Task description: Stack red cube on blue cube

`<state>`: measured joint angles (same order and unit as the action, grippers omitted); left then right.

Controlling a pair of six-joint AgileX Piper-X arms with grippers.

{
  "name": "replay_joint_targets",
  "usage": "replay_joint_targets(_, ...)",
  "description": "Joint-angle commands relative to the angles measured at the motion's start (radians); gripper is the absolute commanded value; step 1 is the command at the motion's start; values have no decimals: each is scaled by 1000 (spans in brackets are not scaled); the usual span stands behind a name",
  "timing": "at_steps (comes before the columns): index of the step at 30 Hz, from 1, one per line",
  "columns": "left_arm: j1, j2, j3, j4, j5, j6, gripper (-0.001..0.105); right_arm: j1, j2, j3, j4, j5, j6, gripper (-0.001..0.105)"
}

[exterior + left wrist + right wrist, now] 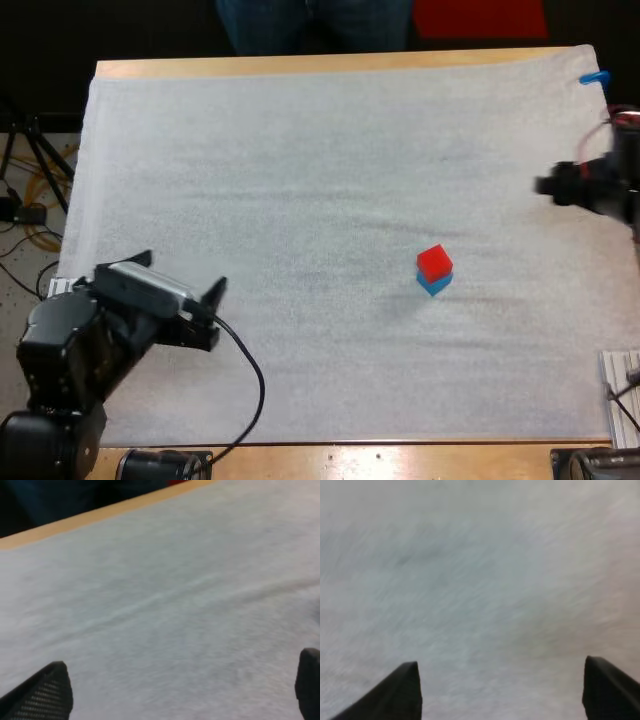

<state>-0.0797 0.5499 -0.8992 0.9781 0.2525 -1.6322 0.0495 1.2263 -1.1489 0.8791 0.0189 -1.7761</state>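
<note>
Wooden table w/ white mat spread over nearly all its top, bare wood at far & near sides. Blue cube sits on mat, right of ctr.

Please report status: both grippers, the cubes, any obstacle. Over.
Left gripper open over bare mat. Right gripper open, clear of the stack. Red cube sits on blue cube. A person's legs beyond the table, far edge.

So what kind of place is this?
Most likely a robot lab. A left gripper and a right gripper reach over a white mat on a wooden table, a red cube sits stacked on a blue cube, and cables lie on the floor beside it.
</note>
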Motion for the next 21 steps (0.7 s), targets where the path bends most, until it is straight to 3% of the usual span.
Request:
replay_joint_targets(1,40,-1,-4,-17,-7,13,87,-30,-38,-3,3,-2,-15,65)
replay_joint_targets(5,113,-1,-5,-27,22,18,87,-59,-157,32,2,-2,-47,65)
replay_joint_targets(15,111,-100,-5,-25,22,16,87,-10,-574,240,25,-2,-90,65)
replay_joint_targets(21,111,-256,-2,4,45,18,87,25,-791,279,80,-2,-47,64)
